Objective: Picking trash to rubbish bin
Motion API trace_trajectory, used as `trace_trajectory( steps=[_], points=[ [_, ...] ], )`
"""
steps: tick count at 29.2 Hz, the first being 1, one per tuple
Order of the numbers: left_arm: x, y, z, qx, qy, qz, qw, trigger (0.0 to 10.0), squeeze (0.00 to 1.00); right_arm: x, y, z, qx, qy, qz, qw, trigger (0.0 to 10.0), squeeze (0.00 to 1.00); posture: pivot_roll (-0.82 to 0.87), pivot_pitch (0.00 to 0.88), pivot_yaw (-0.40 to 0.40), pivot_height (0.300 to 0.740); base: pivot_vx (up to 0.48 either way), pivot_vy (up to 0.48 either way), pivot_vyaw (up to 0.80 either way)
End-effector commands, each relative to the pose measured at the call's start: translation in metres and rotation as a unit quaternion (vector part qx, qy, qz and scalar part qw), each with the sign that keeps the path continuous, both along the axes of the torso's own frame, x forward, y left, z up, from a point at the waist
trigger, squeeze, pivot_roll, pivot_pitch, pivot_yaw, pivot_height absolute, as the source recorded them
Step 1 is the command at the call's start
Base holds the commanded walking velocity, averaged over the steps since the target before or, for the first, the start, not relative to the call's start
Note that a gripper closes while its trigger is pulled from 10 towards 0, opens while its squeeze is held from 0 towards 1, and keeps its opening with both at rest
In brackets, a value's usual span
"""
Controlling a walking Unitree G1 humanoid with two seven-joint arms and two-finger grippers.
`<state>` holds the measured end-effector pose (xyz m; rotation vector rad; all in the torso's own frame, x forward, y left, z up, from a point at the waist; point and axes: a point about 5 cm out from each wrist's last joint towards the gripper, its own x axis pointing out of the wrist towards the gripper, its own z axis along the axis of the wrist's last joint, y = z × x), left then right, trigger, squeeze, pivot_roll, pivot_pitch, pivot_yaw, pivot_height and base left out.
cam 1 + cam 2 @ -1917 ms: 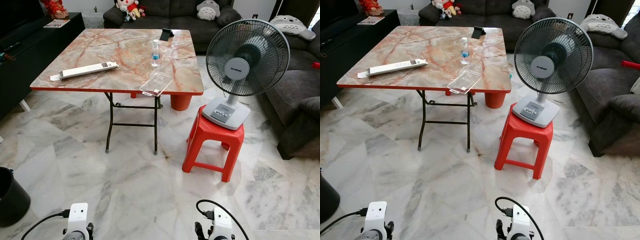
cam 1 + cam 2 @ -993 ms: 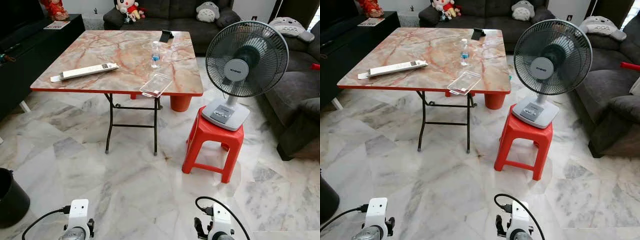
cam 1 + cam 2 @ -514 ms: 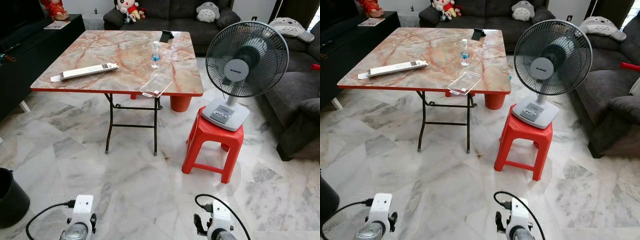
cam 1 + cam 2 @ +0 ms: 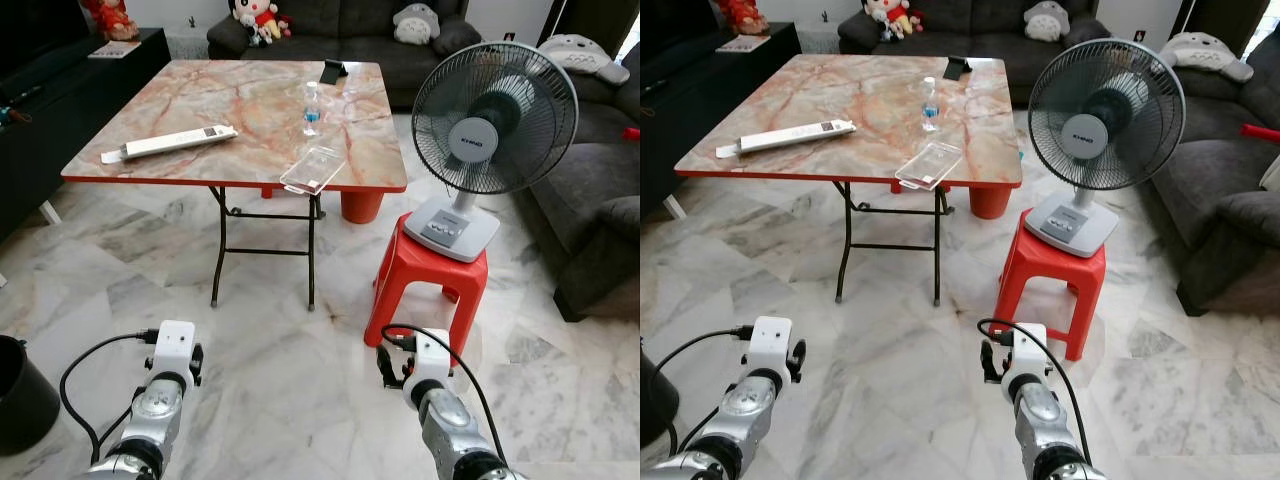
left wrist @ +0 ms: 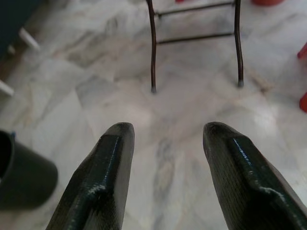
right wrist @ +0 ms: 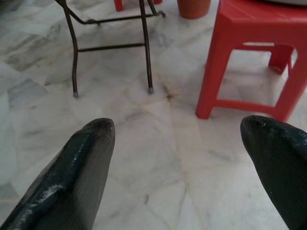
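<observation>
Ahead on the table [image 4: 150, 165], the clear plastic tray [image 4: 312, 168] overhangs the near edge, nearer our right gripper [image 6: 177, 136]; it is spread wide and our left gripper [image 5: 165, 134] partly open, both empty.

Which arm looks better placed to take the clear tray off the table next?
Probably right: the clear plastic tray overhangs the marble table's near edge, ahead of the right gripper, which is open.

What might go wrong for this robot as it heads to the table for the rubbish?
The clear plastic tray juts over the table edge, so a clumsy reach might knock it to the floor. The fan sits on a narrow red stool close beside the table; a bump from the right gripper or arm could topple it. The water bottle stands upright and may tip when grasped.
</observation>
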<state>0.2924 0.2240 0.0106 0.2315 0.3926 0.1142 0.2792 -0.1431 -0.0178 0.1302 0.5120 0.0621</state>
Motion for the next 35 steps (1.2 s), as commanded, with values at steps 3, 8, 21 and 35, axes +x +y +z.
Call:
trace_trajectory(
  steps=[3,8,21,35],
  points=[
    [0.005,0.008,0.011,0.046,-0.024,-0.029,0.998,10.0,0.0,0.011,0.001,0.011,-0.002,-0.033,0.008,0.999,10.0,0.0,0.05,0.011,-0.002,0.74,0.0,0.0,0.0],
    [0.004,0.037,0.031,0.094,-0.079,-0.012,0.992,10.0,0.0,0.016,0.0,0.019,-0.001,-0.056,0.009,0.998,10.0,0.0,0.06,0.026,-0.008,0.74,0.0,0.0,0.0],
    [0.055,-0.008,0.091,0.052,-0.209,-0.06,0.975,10.0,0.0,0.044,0.003,0.055,0.006,-0.148,0.013,0.989,10.0,0.0,0.02,0.022,-0.023,0.74,0.0,0.0,0.0],
    [0.055,-0.014,0.091,0.036,-0.219,-0.063,0.973,10.0,0.0,0.059,0.016,0.079,0.005,-0.201,0.038,0.979,10.0,0.0,0.02,0.008,-0.024,0.74,0.034,0.0,0.0]
  ],
)
